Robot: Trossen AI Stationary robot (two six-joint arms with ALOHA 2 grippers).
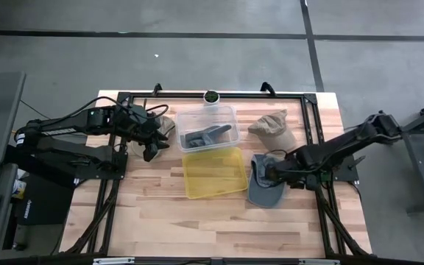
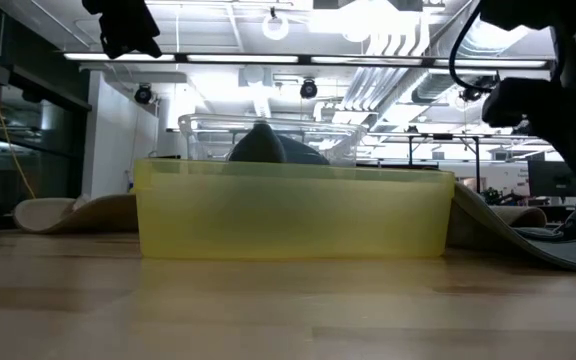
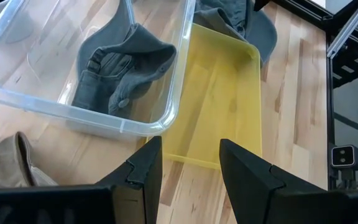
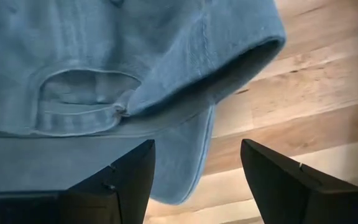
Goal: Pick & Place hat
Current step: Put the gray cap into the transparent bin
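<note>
Hat — blue-grey cap, lying on the wooden table just right of the yellow bin, brim toward the table's near edge. Right gripper sits low over the cap's crown; in the right wrist view the cap fills the left and upper part of the frame, strap opening facing the camera, and the two dark fingers stand wide apart with nothing between them. Whether a finger touches the cloth — cannot tell.

Yellow bin is empty, touching the clear bin behind it. Clear bin holds a dark grey cap, seen crumpled with its buckle up in the left wrist view.

Tan cap lies right of the clear bin, near the table's far right part. Another pale cap lies left of the clear bin, partly under the left arm.

Left gripper hangs above the table left of the bins, fingers parted, holding nothing. In the low view the yellow bin blocks most of the table behind it.
</note>
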